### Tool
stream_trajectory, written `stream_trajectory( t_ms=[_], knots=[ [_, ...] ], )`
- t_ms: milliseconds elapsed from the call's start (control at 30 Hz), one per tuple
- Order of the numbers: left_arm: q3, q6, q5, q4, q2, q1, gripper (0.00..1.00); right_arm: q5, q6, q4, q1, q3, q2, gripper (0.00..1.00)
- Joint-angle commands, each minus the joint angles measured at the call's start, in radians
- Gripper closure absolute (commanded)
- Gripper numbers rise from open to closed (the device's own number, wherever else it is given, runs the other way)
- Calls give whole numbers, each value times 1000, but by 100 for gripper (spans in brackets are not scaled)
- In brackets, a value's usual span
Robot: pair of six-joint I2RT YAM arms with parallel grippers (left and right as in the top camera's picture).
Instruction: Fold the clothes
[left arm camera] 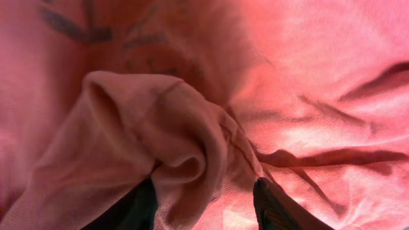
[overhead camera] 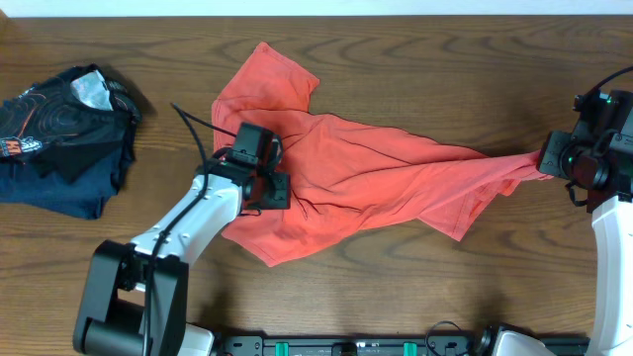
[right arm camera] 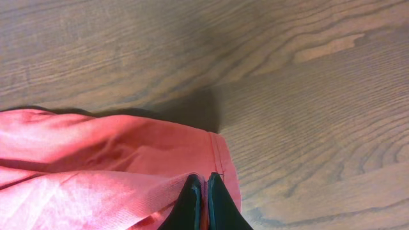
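The coral-red T-shirt [overhead camera: 366, 168] lies crumpled across the middle of the wooden table, stretched out toward the right. My left gripper [overhead camera: 265, 183] sits over its left part with its fingers apart around a raised fold of the cloth [left arm camera: 192, 160], so it is open. My right gripper [overhead camera: 547, 158] is at the table's right side, shut on the shirt's hemmed edge [right arm camera: 204, 185]. The pinched cloth runs taut from there back to the bulk of the shirt. The lettering and the neck tag are hidden.
A heap of dark navy and black clothes [overhead camera: 59, 133] with a grey patch lies at the far left of the table [overhead camera: 415, 59]. Bare wood shows beyond the shirt hem in the right wrist view [right arm camera: 307, 96].
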Motion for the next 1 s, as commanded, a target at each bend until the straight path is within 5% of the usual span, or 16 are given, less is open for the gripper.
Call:
stream_trajectory(
  t_ms=[0, 233, 600, 967],
  knots=[
    [-5, 18, 5, 13, 13, -3, 54, 15, -16, -2, -3, 1, 1, 99],
    [-5, 18, -104, 71, 12, -3, 55, 15, -16, -6, -3, 0, 1, 99],
    [0, 10, 64, 70, 13, -6, 63, 16, -17, -5, -3, 1, 1, 99],
    [-3, 10, -32, 76, 55, -10, 62, 19, -17, -9, -3, 0, 1, 99]
  ],
)
